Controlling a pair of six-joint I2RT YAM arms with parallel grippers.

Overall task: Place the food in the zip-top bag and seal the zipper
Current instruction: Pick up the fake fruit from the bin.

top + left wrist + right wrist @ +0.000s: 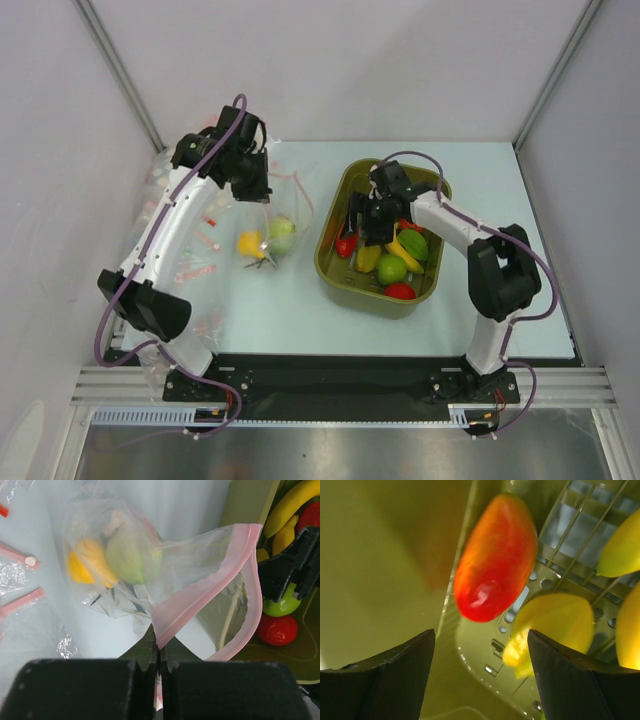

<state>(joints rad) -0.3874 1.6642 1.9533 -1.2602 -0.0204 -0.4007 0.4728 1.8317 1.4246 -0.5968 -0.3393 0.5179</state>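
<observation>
My left gripper (255,190) (159,652) is shut on the pink zipper strip (200,597) of the clear zip-top bag (285,200) (190,565) and holds its mouth open toward the tub. Inside the bag lie a yellow lemon (249,243) (85,562) and a green apple (282,233) (132,557). My right gripper (365,232) (481,635) is open inside the olive tub (330,265) (385,555), just above a long red tomato (346,245) (495,557) and beside a yellow piece (555,625). Nothing is between its fingers.
The tub also holds bananas (405,245) (292,502), a green apple (391,268) and a round red tomato (400,291) (277,630). Spare clear bags with pink strips (190,250) (20,602) lie at the table's left. White walls close in the sides and back.
</observation>
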